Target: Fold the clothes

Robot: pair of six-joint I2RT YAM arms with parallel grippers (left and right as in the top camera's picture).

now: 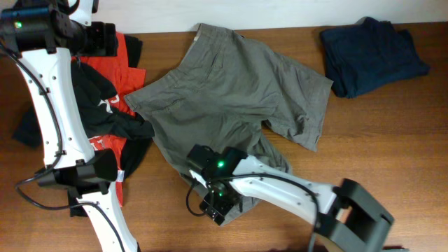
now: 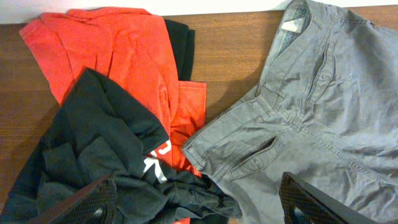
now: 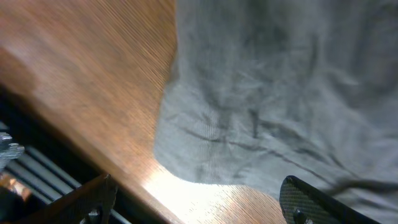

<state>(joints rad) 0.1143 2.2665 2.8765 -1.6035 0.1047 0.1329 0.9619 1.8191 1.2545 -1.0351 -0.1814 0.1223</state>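
Three unfolded garments lie on your table [image 1: 392, 140]: grey shorts [image 1: 231, 91] spread mid-table, with a red shirt [image 2: 118, 56] and a black shirt [image 2: 99, 143] heaped just left of them. Your right gripper [image 3: 199, 205] gapes wide and empty over the shorts' near hem. Your left gripper [image 2: 199, 205] is equally open and empty above the spot where the shirts meet the shorts.

- Ahead of the left pincer [image 2: 196, 186], the shorts [image 2: 311, 106] lie off its right finger and two shirts off its left finger, all on the table [image 2: 230, 50]
- The upper shirt [image 2: 99, 137] lies on the lower shirt [image 2: 118, 50], which spreads out beyond it, farther from the pincer
- A corner of the shorts touches the shirts just ahead of that pincer
- Under the right pincer [image 3: 196, 186] lies an edge of the shorts, with bare table off its left finger
- The folded garment [image 1: 371, 56] lies well apart from both pincers, past the shorts from the left one
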